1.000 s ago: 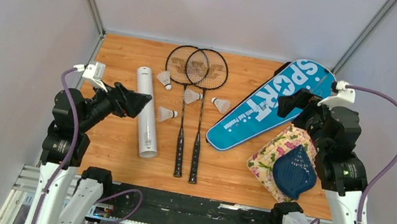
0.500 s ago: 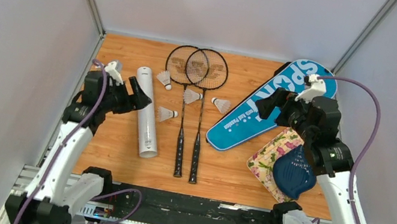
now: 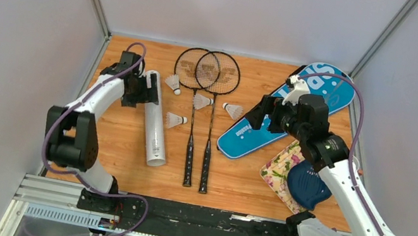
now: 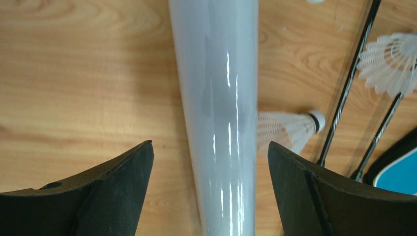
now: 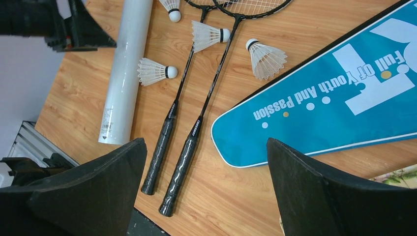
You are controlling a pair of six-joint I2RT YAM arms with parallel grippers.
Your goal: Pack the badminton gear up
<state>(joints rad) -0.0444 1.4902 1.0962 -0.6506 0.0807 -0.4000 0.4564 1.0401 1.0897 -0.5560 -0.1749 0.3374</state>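
The long white tube (image 3: 154, 125) lies on the wooden table at the left. My left gripper (image 3: 148, 87) is open, with one finger on each side of the tube's far end; in the left wrist view the tube (image 4: 219, 88) runs between the jaws of that gripper (image 4: 210, 147) without touching them. Two black rackets (image 3: 192, 134) lie side by side in the middle, with several white shuttlecocks (image 3: 174, 120) around them. The blue SPORT cover (image 3: 248, 134) lies to the right. My right gripper (image 3: 264, 114) is open and empty above its middle; its wrist view (image 5: 206, 142) looks down on the racket handles (image 5: 182, 162) and the cover (image 5: 334, 98).
A floral cloth (image 3: 281, 163) with a dark blue shell-shaped object (image 3: 308, 186) on it lies at the front right, beside the cover's narrow end. Grey walls close in the table at left, right and back. A metal rail (image 3: 190, 217) runs along the near edge.
My left gripper has come down lower over the tube's far end. My right gripper has moved left, over the cover's middle.
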